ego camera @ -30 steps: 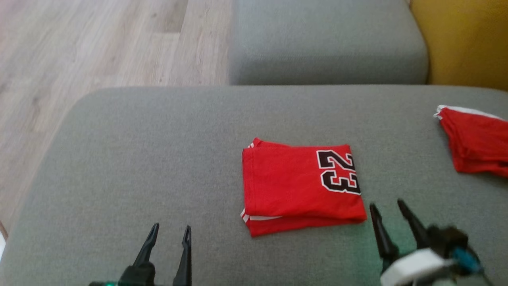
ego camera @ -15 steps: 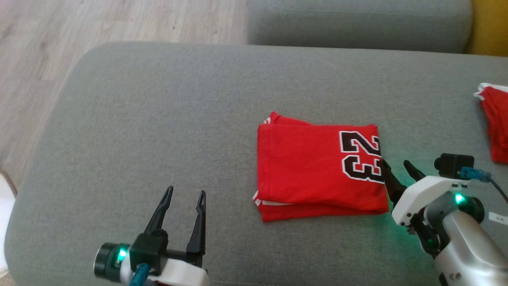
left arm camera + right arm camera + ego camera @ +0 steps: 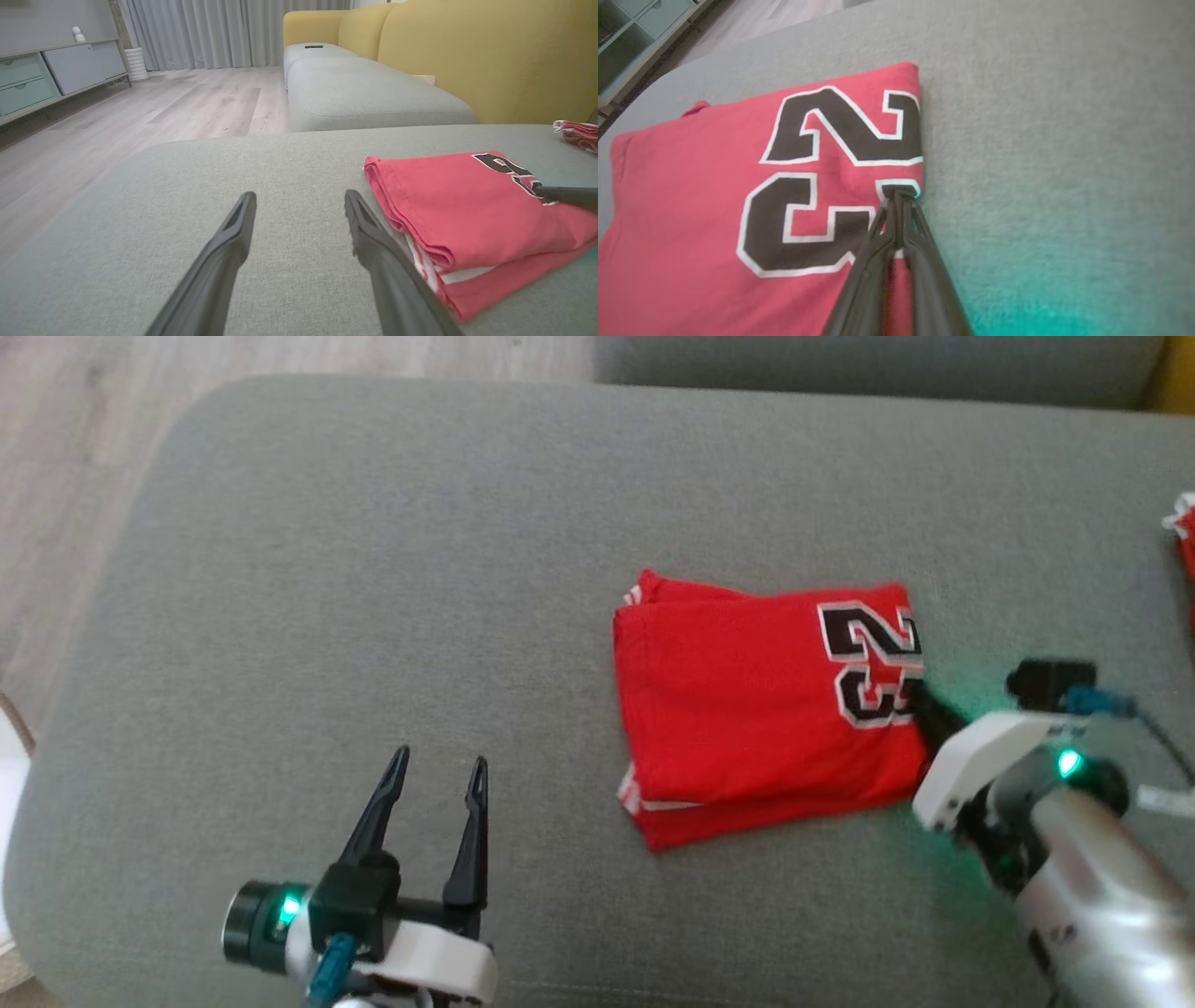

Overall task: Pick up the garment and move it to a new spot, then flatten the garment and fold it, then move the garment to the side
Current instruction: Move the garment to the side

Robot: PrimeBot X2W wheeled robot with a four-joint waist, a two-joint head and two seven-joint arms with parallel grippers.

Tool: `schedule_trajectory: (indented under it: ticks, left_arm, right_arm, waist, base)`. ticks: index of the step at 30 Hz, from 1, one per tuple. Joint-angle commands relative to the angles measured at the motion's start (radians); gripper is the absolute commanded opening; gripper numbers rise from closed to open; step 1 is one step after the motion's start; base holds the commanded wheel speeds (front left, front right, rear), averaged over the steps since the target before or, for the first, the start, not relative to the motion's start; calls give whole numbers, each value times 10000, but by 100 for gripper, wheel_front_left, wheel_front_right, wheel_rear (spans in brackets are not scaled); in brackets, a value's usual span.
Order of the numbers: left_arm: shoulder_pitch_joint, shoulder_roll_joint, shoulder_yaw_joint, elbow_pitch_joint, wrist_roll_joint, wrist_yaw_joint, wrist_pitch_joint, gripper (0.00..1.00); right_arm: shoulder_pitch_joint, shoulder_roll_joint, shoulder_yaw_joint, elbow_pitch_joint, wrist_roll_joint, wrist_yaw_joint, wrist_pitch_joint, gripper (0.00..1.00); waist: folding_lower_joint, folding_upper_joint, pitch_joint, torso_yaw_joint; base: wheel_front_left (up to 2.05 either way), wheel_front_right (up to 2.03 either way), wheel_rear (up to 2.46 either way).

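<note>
Folded red shirt (image 3: pixel 747 709) on the grey sofa seat (image 3: pixel 373 569), right of the middle in the head view and a little turned, so that the near edge runs slanted. Several layers at the near left corner, with white stripes between the red. On top, at the right end of the shirt, a black number 23 (image 3: pixel 831 177) with white outline.

At that right edge, the right hand (image 3: pixel 900 190): both fingers pressed together, tips on the cloth just at the number, pinching the edge of the shirt. Comes in low from the right, with a white wrist and a green light (image 3: pixel 1067 763) behind it. Green glow on the seat beside the shirt.

Well apart from the shirt, toward the near left of the seat, the left hand (image 3: pixel 441 758). Holds nothing, fingers spread wide and pointing away from the robot. Cannot tell whether touching the seat or only close above it. In the left wrist view, near corner of the shirt just beside one finger.

At the far right of the seat, a second red cloth (image 3: pixel 577 133) with white trim, well apart from the shirt. Behind the seat, another grey seat (image 3: pixel 373 93) and a yellow sofa back (image 3: pixel 467 56). To the left, pale wooden floor (image 3: pixel 163 107), with a low cabinet (image 3: pixel 46 74) and grey curtains (image 3: pixel 210 32) far behind.
</note>
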Motion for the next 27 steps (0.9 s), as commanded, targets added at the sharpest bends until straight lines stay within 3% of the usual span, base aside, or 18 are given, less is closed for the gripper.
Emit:
schedule_trajectory:
  ticks: [1, 10, 20, 27]
  left_arm:
    - [-510, -70, 204, -358, 212, 54, -122, 100]
    - [-1181, -72, -112, -429, 290, 21, -122, 100]
    - [-1976, -80, -127, -201, 58, -24, -122, 100]
    - [-2239, -67, 72, -179, 118, -46, -122, 100]
  right_arm:
    - [-660, -375, 134, -159, -99, 37, -283, 0]
    - [-2593, -1663, -247, -48, -635, 37, -351, 0]
    - [-3776, -3620, -1893, 539, -1939, 37, -217, 0]
    - [-3847, -4110, -2636, 599, -2426, 37, -114, 0]
  waist:
    - [-1, 0, 278, -242]
    - [-1, 0, 1069, -1029]
    - [-1, 0, 1625, -1840]
    - [-1, 0, 1830, -1836]
  base:
    - [0, 0, 0]
    - [0, 0, 0]
    - [0, 0, 0]
    - [0, 0, 0]
